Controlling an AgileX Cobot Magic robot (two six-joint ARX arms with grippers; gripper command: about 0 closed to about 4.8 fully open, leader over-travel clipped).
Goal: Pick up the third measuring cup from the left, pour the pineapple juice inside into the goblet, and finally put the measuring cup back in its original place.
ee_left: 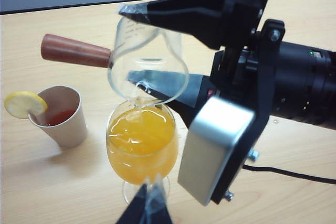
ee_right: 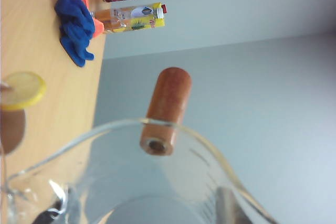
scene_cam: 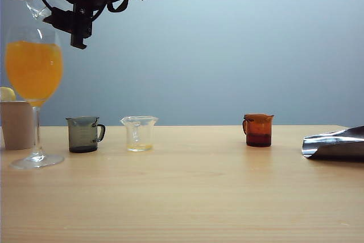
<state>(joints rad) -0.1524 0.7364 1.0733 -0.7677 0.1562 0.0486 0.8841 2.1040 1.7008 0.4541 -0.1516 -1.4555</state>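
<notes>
Right gripper (ee_left: pixel 157 45) gripping tipped cup (ee_left: pixel 147 61) over goblet (ee_left: pixel 142 145).
Goblet nearly brimming: overflow risk.
Left gripper (ee_left: pixel 149 211): closed, empty, hovering beside goblet.

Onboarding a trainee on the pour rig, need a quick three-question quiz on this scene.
1. True or false: the goblet is empty.
2. Which gripper holds the tilted measuring cup above the goblet? A) left B) right
3. Fill in: the beige cup carries a ___ slice on its rim.
Key: 1 false, it holds orange liquid. 2 B, the right gripper; the left gripper only faces the goblet. 3 lemon slice.
</notes>
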